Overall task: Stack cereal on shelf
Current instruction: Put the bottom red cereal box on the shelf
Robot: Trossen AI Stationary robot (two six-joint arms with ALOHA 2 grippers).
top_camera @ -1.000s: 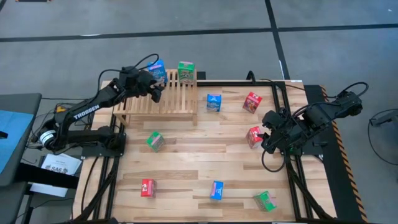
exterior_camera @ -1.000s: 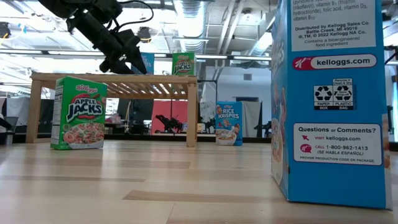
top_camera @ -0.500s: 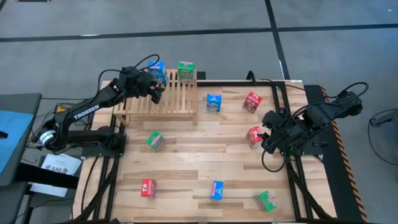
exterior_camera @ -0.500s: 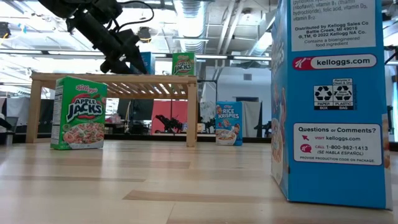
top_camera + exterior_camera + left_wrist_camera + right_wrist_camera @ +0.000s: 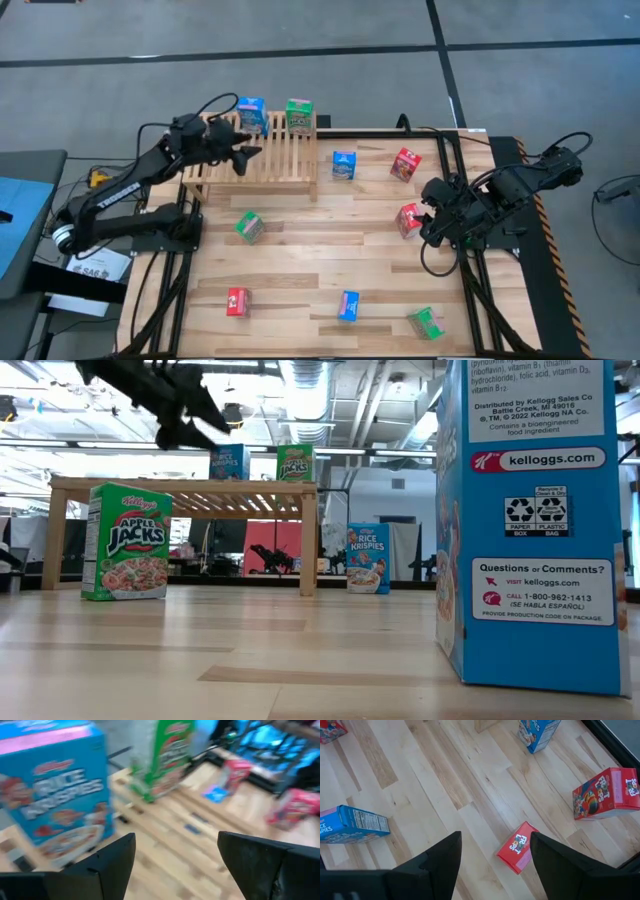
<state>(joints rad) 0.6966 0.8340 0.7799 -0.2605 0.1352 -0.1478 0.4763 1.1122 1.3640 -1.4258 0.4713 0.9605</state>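
The wooden slatted shelf (image 5: 262, 158) stands at the table's far left. A blue cereal box (image 5: 252, 114) and a green cereal box (image 5: 298, 113) stand upright on its far edge; both also show in the left wrist view, the blue one (image 5: 55, 795) and the green one (image 5: 170, 755). My left gripper (image 5: 244, 152) is open and empty above the shelf, just near and left of the blue box (image 5: 229, 462). My right gripper (image 5: 430, 216) is open and empty above a red box (image 5: 517, 847) that lies on the table at the right.
Loose boxes lie on the table: blue (image 5: 344, 165) and red (image 5: 405, 163) to the right of the shelf, green (image 5: 249, 227) in front of it, and red (image 5: 237, 301), blue (image 5: 348, 305) and green (image 5: 427, 322) along the near edge.
My left gripper has drawn back from the blue box, toward the table's left edge and up. The blue box stays standing on the shelf beside the green one and now shows clear of the gripper.
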